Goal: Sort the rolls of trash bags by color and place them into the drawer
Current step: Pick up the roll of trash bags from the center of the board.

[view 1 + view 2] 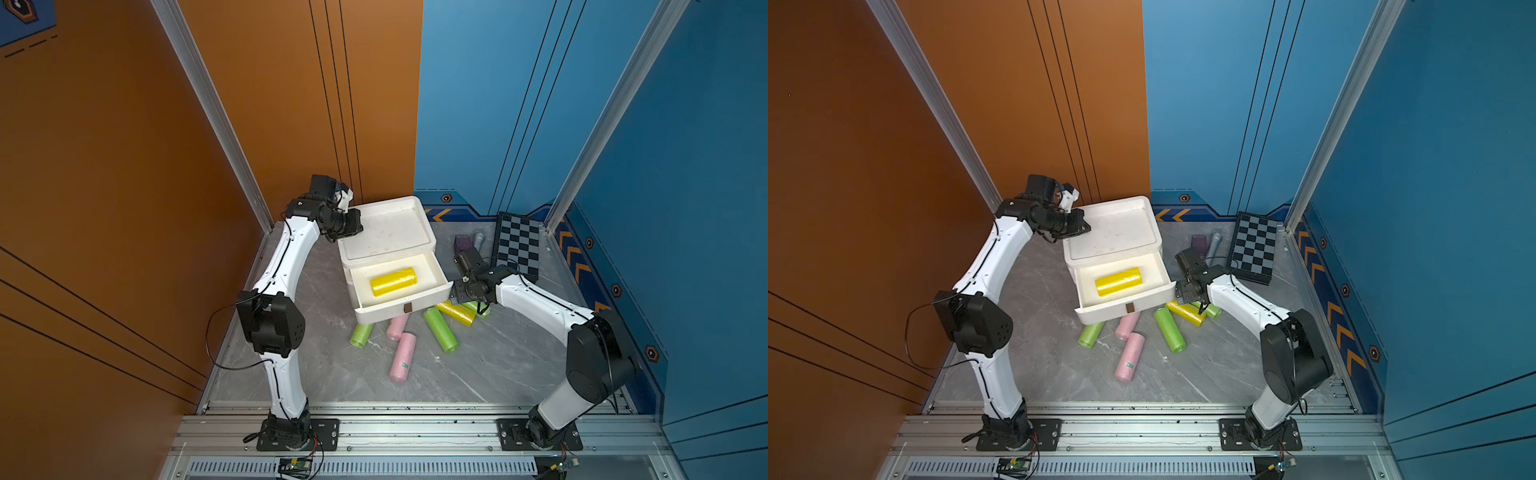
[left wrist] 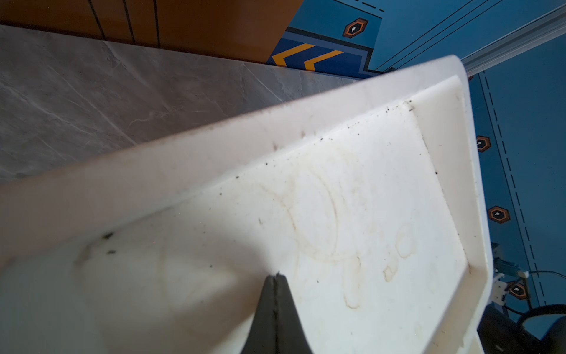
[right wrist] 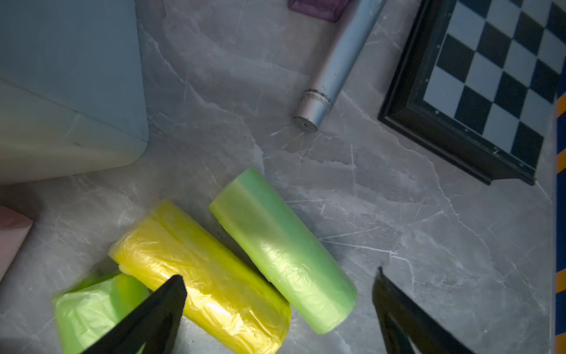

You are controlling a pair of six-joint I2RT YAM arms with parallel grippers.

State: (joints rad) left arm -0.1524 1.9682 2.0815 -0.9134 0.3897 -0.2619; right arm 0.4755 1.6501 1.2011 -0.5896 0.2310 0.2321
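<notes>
Yellow roll (image 3: pixel 214 275), green roll (image 3: pixel 281 248) between right jaws

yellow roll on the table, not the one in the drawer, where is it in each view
In both top views: the yellow roll lies on the table just past the front corner of the open drawer.
Right wrist: it lies between two green rolls.
Left wrist: not in it.
Shared landmark: the white cabinet, seen in all four views.
</notes>
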